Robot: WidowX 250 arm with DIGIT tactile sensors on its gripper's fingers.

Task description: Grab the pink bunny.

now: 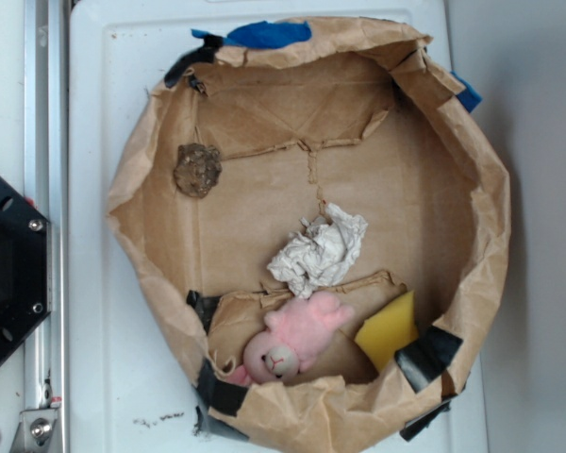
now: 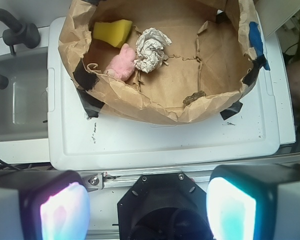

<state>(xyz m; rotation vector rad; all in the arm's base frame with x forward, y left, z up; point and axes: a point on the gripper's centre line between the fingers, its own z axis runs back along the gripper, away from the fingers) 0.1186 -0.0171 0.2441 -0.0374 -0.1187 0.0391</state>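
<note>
Pink bunny (image 1: 297, 335) (image 2: 121, 63): pale pink, lighter face. Paper ball (image 1: 321, 250) (image 2: 151, 49): white. Sponge wedge (image 1: 389, 330) (image 2: 112, 32): yellow. Paper bin (image 1: 472, 274) (image 2: 140, 102): brown, patched with black and blue tape. Tray (image 1: 104, 113) (image 2: 165, 142): white. Lump (image 1: 198, 170): mottled brown.

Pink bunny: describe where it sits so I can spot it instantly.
Look inside the round brown paper bin on the white table. The pink bunny lies along one wall beside a crumpled white paper ball and a yellow sponge. It is the only pink, fuzzy thing there.
</note>
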